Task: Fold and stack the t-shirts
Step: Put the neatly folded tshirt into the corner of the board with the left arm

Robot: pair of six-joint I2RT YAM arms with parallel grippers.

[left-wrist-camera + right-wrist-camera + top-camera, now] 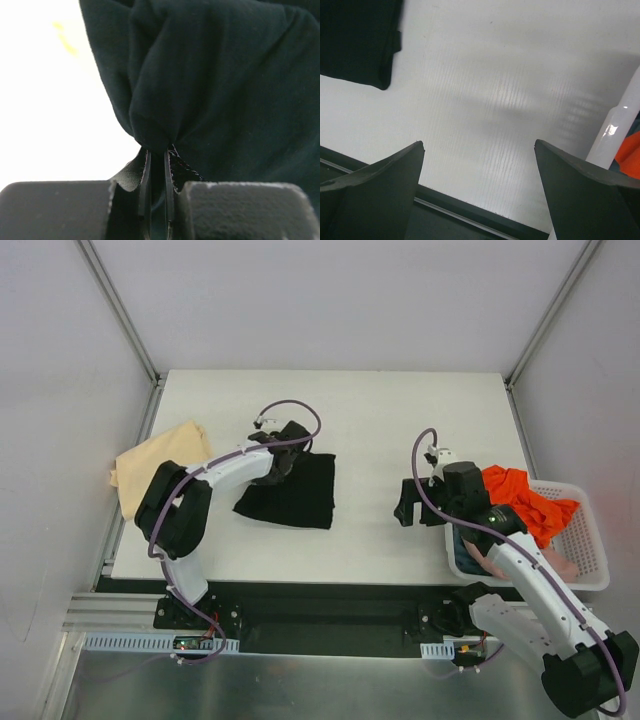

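White table, grey walls. Top view: black shirt centre-left, left gripper at its upper edge. Tan shirt far left, orange shirt in basket at right. Left wrist: jaws pressed together, pinching black cloth. Right wrist: right gripper spread wide above table, black shirt corner upper left.

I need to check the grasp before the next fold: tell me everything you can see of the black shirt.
The black shirt is soft, matte dark cloth, folded into a rough rectangle. It lies on the white table, left of centre. The left pincer is shut on a bunched fold near its far left corner, and the cloth puckers around the pinch. No sleeves or chest mark show. Nothing else touches it.
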